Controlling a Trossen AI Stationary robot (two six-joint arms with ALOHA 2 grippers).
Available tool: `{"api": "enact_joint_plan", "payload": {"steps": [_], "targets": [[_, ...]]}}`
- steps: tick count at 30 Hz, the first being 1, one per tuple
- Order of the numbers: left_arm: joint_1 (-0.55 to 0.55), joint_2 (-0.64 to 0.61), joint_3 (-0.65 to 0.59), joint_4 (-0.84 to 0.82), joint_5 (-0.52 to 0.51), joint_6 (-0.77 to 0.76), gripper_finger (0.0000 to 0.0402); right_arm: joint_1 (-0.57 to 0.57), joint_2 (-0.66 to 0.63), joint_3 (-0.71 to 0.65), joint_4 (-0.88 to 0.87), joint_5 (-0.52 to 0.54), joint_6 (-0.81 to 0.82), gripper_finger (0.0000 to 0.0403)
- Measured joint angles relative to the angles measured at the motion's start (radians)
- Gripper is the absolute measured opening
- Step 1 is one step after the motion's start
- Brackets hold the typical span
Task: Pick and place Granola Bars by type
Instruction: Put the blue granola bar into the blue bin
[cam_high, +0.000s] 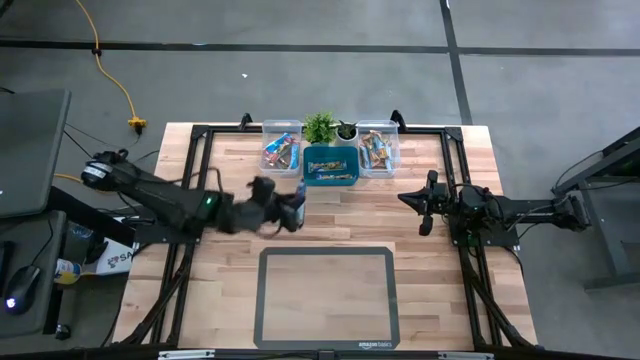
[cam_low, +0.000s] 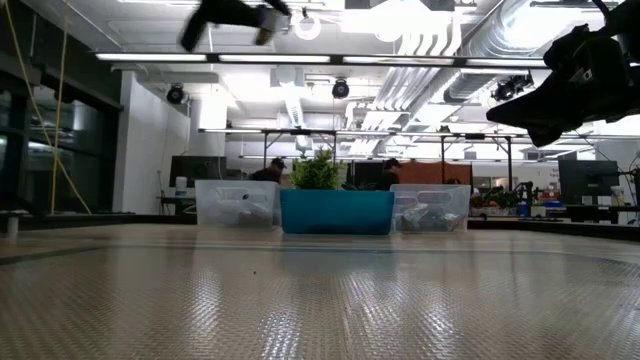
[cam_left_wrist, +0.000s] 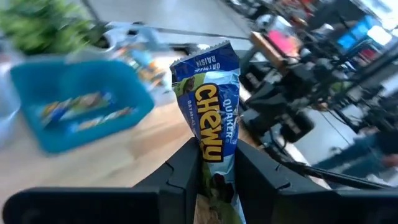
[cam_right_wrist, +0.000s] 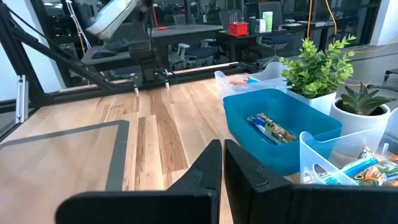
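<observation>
My left gripper (cam_high: 292, 208) is over the middle of the table, just near of the blue bin (cam_high: 330, 178), shut on a granola bar (cam_left_wrist: 208, 93) in a blue and green wrapper. Other bars lie in the left clear bin (cam_high: 281, 152), in the blue bin and in the right clear bin (cam_high: 377, 152). A few bars (cam_right_wrist: 270, 127) show inside the blue bin in the right wrist view. My right gripper (cam_right_wrist: 222, 150) hangs shut and empty above the table's right side (cam_high: 415, 202). My left gripper pinches the bar between its two fingers (cam_left_wrist: 186, 167), which are on the wrapper's middle (cam_left_wrist: 214, 149). One crimped end (cam_left_wrist: 205, 53) sticks out past the fingertips and the other runs back between them. The bar is lifted clear of the table.
Two small potted plants (cam_high: 320, 127) (cam_high: 347, 130) stand behind the blue bin at the far edge. A dark-outlined rectangle (cam_high: 328, 255) marks the near middle of the wooden table. People sit at desks in the room beyond.
</observation>
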Motion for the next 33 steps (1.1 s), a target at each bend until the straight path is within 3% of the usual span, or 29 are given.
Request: {"api": "enact_joint_plan", "payload": {"steps": [9, 22, 33], "targets": [[0.316, 0.007, 0.0, 0.217, 0.363, 0.298, 0.0087, 0.0, 0.001, 0.0, -0.001, 0.0, 0.0, 0.0], [0.718, 0.022, 0.0, 0.241, 0.896, 0.625, 0.0087, 0.0, 0.001, 0.0, -0.001, 0.0, 0.0, 0.0], [0.881, 0.15, 0.059, 0.206, 1.149, 0.85, 0.0087, 0.0, 0.001, 0.0, -0.001, 0.0, 0.0, 0.0]]}}
